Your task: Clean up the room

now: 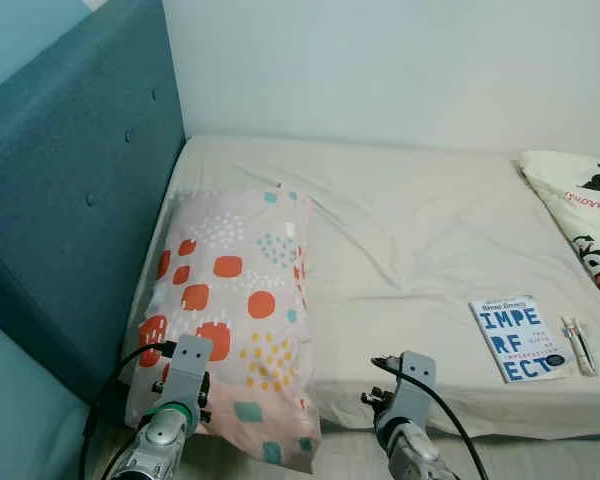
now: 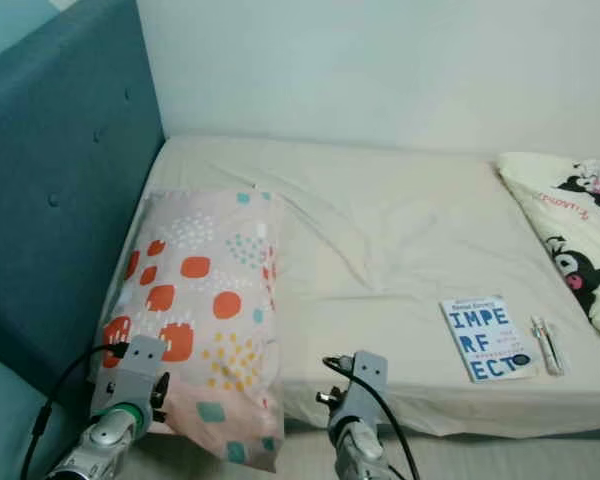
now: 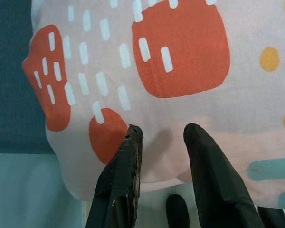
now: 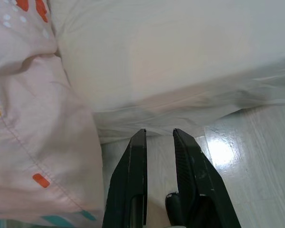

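A pink pillow with orange, yellow and teal prints lies at the bed's left side by the headboard, its near end hanging over the mattress edge. My left gripper is open just above that overhanging end, its fingers apart over an orange patch. To the right of the pillow, my right gripper hovers above the mattress edge, pointing toward the floor, narrowly open and holding nothing. A blue-and-white book and a white pen lie near the bed's front right edge.
The bed has a wrinkled cream sheet. A blue padded headboard stands at the left. A cream blanket with black cartoon figures lies at the far right. Pale glossy floor runs along the bed's front.
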`<state>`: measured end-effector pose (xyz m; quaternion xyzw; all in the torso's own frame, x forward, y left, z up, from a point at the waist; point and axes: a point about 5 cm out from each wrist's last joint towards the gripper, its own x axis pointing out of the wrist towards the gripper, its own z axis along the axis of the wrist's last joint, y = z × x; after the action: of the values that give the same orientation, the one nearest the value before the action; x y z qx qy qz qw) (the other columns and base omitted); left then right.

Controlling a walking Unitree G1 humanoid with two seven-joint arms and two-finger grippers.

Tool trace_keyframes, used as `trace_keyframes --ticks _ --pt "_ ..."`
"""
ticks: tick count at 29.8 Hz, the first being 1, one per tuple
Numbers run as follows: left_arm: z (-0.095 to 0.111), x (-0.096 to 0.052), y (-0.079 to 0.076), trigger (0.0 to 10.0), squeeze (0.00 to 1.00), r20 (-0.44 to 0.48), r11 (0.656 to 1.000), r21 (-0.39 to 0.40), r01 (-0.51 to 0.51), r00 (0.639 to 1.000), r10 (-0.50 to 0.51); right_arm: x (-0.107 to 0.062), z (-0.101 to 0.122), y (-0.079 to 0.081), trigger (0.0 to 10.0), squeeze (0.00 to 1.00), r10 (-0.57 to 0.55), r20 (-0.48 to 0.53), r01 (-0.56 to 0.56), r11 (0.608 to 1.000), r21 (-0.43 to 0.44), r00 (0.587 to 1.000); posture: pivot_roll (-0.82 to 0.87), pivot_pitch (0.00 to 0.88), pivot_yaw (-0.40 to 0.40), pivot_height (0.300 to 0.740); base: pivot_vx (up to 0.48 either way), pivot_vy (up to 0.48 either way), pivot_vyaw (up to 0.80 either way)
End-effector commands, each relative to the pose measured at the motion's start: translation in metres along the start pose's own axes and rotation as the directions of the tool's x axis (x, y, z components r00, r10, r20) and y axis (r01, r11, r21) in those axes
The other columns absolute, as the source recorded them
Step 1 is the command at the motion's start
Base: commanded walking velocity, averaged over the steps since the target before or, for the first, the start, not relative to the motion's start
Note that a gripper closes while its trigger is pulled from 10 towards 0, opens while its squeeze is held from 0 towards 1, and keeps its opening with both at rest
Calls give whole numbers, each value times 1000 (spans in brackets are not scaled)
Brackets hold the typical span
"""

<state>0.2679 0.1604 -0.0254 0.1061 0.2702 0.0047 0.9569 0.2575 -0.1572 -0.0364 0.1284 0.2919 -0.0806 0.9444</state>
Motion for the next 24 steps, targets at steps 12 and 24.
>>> trace_keyframes --ticks 12,24 --pt "-9 -4 -3 10000 0 -19 1000 5 10 1000 -9 -1 -4 -5 10000 0 -24 -9 24 999 36 1000 68 0 19 740 0 0 0" --pt "-14 -5 16 10000 0 -20 1000 -5 -29 999 29 -1 2 -11 10000 0 -33 35 31 998 53 999 54 39 30 740 0 0 0"
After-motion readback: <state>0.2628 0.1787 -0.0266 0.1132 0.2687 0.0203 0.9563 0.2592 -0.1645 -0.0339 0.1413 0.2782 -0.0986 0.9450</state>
